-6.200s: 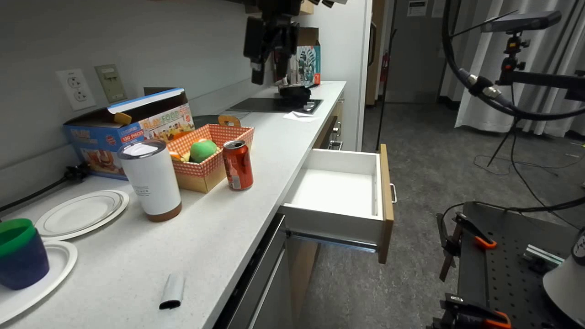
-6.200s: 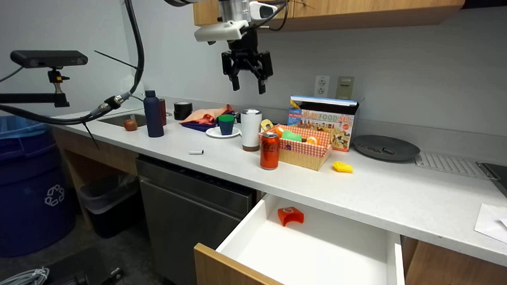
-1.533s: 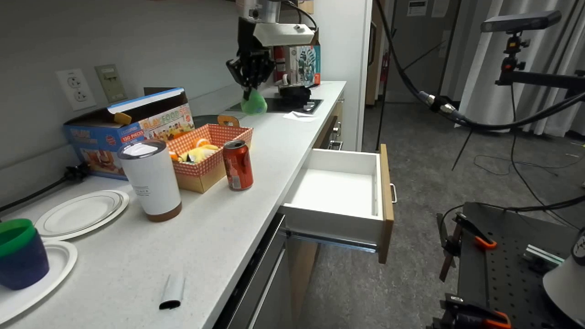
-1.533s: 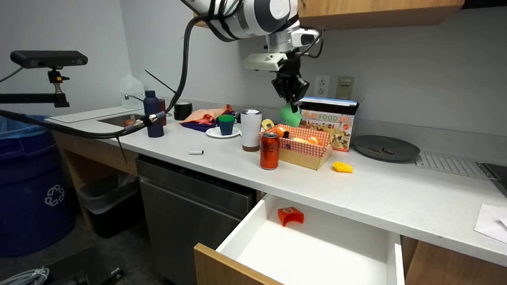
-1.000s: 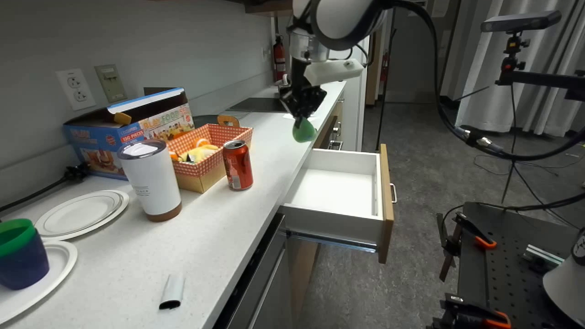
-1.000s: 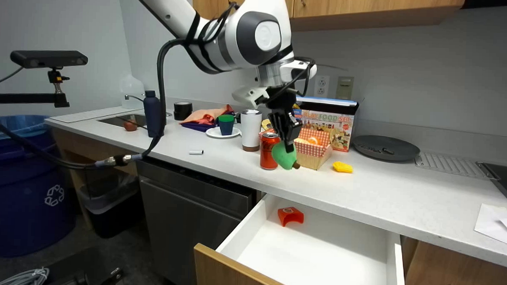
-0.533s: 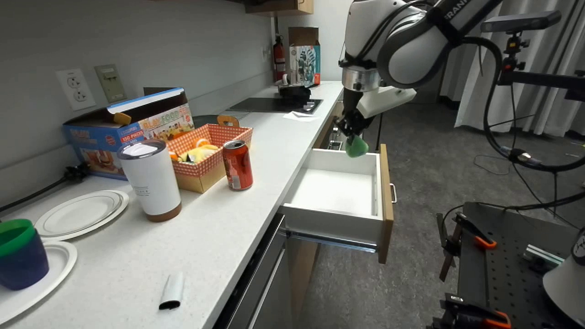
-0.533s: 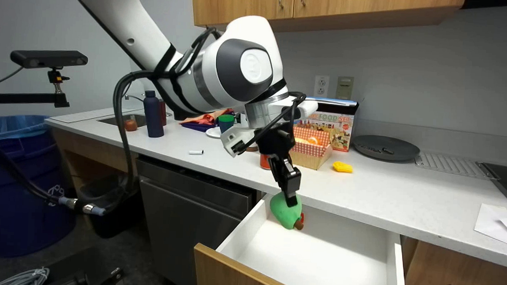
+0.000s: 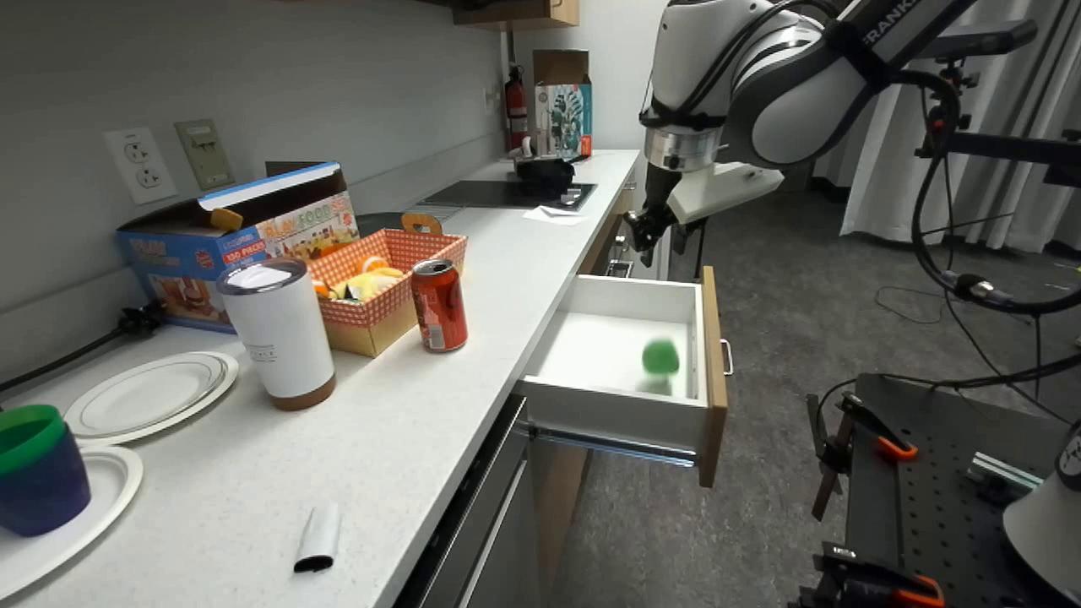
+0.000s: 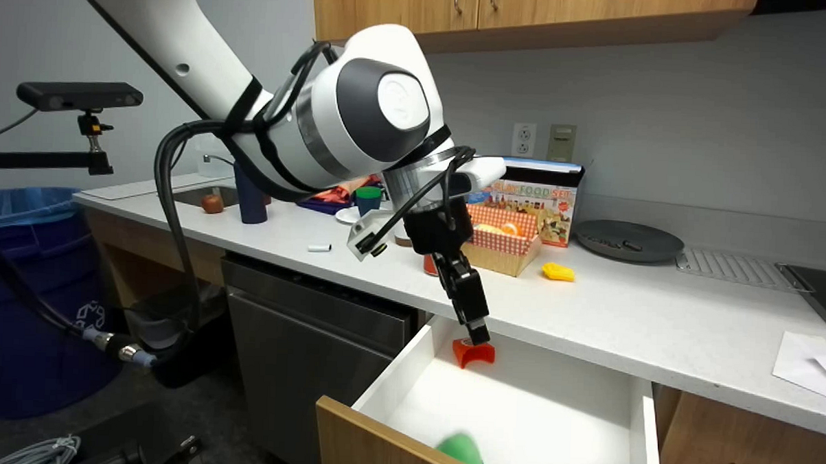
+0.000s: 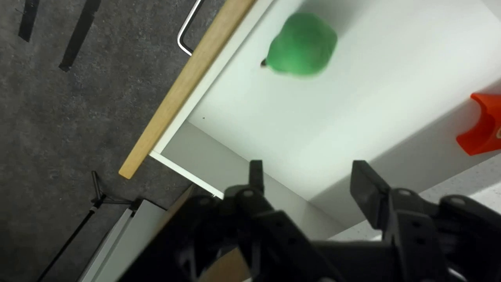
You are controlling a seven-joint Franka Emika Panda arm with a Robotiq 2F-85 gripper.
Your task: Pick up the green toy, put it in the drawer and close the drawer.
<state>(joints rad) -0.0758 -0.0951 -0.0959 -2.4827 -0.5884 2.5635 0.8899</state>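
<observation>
The green toy (image 9: pixel 660 357) is inside the open drawer (image 9: pixel 604 338), near its front panel. It is blurred in the wrist view (image 11: pixel 301 45). In an exterior view the front panel partly hides the toy (image 10: pixel 463 450). My gripper (image 11: pixel 307 166) is open and empty, its two fingers wide apart. It is above the drawer's back part in both exterior views (image 9: pixel 647 245) (image 10: pixel 478 330), apart from the toy. The drawer (image 10: pixel 558 402) is pulled well out. Its metal handle (image 9: pixel 728 357) is on the outside of the wooden front panel (image 11: pixel 188 94).
A red plastic piece (image 10: pixel 474 358) lies in the drawer's back corner, just under the gripper. On the counter (image 9: pixel 507 279) above are a red can (image 9: pixel 440 306), a checked basket (image 9: pixel 367 329) of toy food, a white tumbler (image 9: pixel 283 338) and a yellow piece (image 10: pixel 558 271).
The green toy was lifted from the basket and carried over the counter to above the drawer. In the last half second the gripper opened and the toy fell into the drawer.
</observation>
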